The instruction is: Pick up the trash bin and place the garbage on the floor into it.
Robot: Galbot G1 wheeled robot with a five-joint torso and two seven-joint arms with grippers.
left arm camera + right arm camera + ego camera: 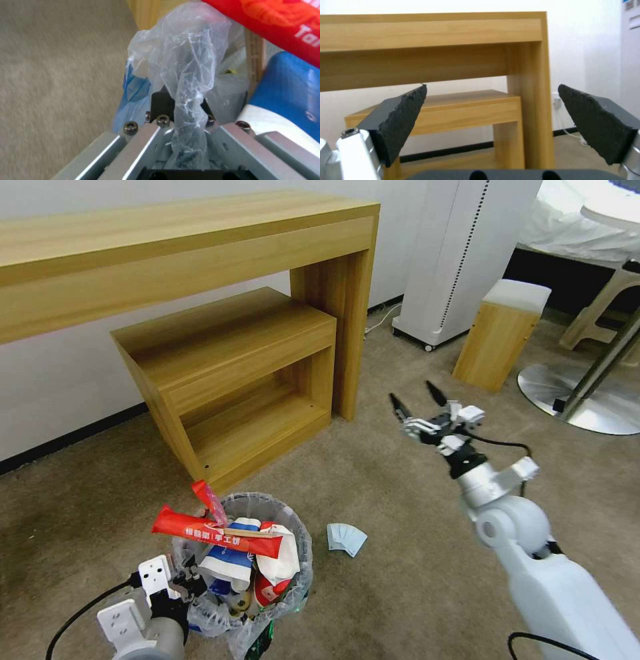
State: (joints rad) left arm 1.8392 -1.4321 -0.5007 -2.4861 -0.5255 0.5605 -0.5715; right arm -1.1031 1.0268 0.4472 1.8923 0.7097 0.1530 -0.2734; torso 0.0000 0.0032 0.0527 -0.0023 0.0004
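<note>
Beige carpet (400, 593) carries the bin (300, 573), a round grey one lined with a clear plastic bag, standing just in front of the low wooden shelf (233, 373) that sits under the desk (167, 253). Litter fills the bin to its rim: a long red packet (217, 531) lies across the top, with a blue-white cup (230, 560) and white items beneath it. Left gripper (190, 580) sits at the bin's near-left rim, its jaws closed on a twisted fold of the bag liner (190, 95), which rises between the fingers in the left wrist view. One pale blue tissue (345, 539) lies on the carpet just right of the bin, apart from it. Right gripper (417, 403) hangs in the air well right of the bin, beyond the tissue, level with the desk's leg; its jaws stand wide with nothing between the dark pads (403, 120).
</note>
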